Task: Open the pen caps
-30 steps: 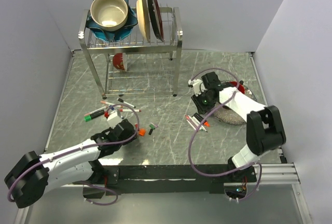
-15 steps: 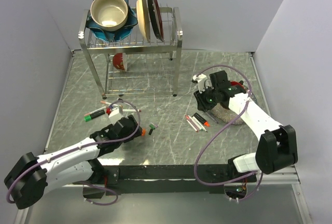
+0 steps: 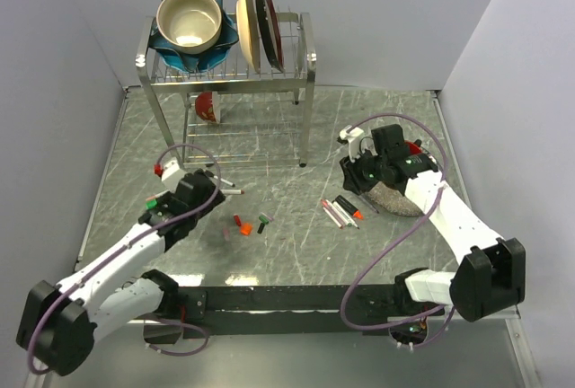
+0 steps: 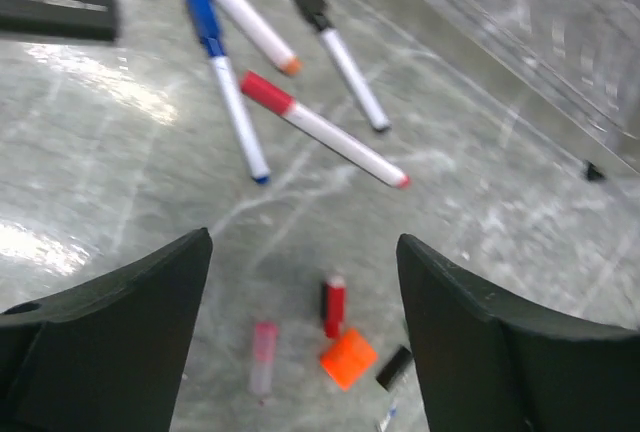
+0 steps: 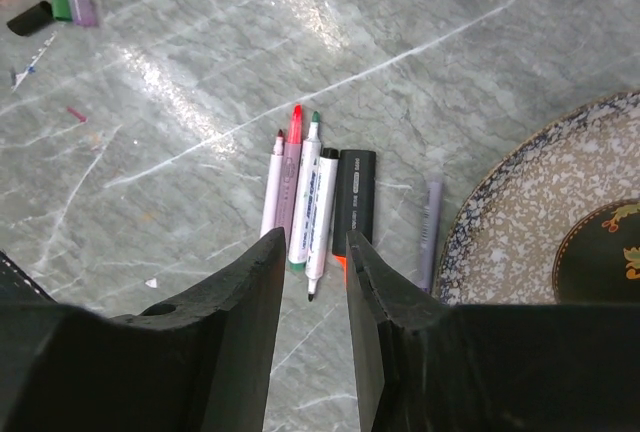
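Pen caps [image 4: 348,357]: loose orange, red, pink ones on table, nearest you.
L gripper [image 4: 305,252]: spread wide, empty, above those caps.
Pens [image 4: 320,130]: scattered just beyond L gripper.
R gripper [image 5: 315,240]: narrow gap, pinching nothing, over pen row [image 5: 303,192] by plate [image 5: 520,222].

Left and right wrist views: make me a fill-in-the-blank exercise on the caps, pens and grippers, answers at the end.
1. The left gripper hangs above the table with its jaws ____ and nothing between them.
2. The loose cap lying between the small red cap and the small black cap is ____.
3. In the right wrist view the row of pens lies to the ____ of the speckled plate.
Missing words: open; orange; left.
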{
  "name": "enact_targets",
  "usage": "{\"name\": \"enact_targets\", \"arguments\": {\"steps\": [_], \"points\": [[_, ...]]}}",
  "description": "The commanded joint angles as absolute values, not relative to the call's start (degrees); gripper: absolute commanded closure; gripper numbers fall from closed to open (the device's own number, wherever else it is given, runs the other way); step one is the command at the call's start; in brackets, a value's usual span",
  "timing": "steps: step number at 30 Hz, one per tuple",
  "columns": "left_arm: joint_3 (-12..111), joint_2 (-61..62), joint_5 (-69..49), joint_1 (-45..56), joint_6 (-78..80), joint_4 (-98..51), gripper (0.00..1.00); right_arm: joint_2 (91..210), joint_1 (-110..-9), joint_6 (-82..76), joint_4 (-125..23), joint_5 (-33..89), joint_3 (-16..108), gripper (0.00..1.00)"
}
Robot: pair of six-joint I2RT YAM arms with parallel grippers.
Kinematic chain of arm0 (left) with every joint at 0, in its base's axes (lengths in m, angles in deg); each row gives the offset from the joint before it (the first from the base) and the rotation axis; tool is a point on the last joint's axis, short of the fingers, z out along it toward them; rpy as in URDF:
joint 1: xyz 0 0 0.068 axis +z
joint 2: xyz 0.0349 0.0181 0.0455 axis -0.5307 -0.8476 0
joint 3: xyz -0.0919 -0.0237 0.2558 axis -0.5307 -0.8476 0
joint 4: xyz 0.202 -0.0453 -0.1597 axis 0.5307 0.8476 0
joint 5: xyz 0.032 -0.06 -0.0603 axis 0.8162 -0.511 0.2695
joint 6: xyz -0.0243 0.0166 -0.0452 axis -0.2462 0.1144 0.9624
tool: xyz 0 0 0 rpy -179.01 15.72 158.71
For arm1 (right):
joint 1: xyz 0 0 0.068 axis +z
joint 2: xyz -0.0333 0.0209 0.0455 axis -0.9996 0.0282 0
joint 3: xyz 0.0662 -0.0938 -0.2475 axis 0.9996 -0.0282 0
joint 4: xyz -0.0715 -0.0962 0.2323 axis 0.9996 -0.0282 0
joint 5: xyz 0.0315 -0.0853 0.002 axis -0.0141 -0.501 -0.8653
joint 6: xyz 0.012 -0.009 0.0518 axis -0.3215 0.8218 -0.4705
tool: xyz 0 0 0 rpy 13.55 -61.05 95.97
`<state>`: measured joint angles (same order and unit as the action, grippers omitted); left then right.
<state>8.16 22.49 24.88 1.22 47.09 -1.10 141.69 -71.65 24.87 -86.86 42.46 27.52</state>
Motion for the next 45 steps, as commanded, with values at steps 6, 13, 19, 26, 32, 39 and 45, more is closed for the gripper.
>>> {"name": "enact_targets", "arguments": {"steps": [6,13,19,26,32,39,45], "points": [[21.05,7.58,22.41,7.18,52.12,7.5,0.4,137.05,-72.04,25.96,-86.1,44.93,26.56,0.62],[23.34,0.1,24.26,7.35,51.78,8.49,0.48,136.08,-71.95,26.05,-85.83,44.94,26.12,0.61],[24.31,-5.17,24.09,8.14,50.2,7.26,0.56,136.26,-72.04,25.96,-85.83,45.02,25.94,0.62],[26.33,-10.63,25.31,8.94,50.19,8.04,0.59,136.43,-72.04,25.87,-85.57,44.67,25.76,0.62],[27.47,-13.88,26.19,9.02,50.28,8.65,0.61,136.79,-72.04,25.87,-85.39,44.58,25.68,0.62],[29.32,-17.13,27.6,9.02,51.25,11.3,0.67,136.88,-72.12,25.79,-85.39,44.58,25.59,0.62],[28.62,-16.53,26.9,9.02,51.16,10.95,0.75,136.87,-72.12,25.7,-85.39,44.85,25.68,0.62]]}}
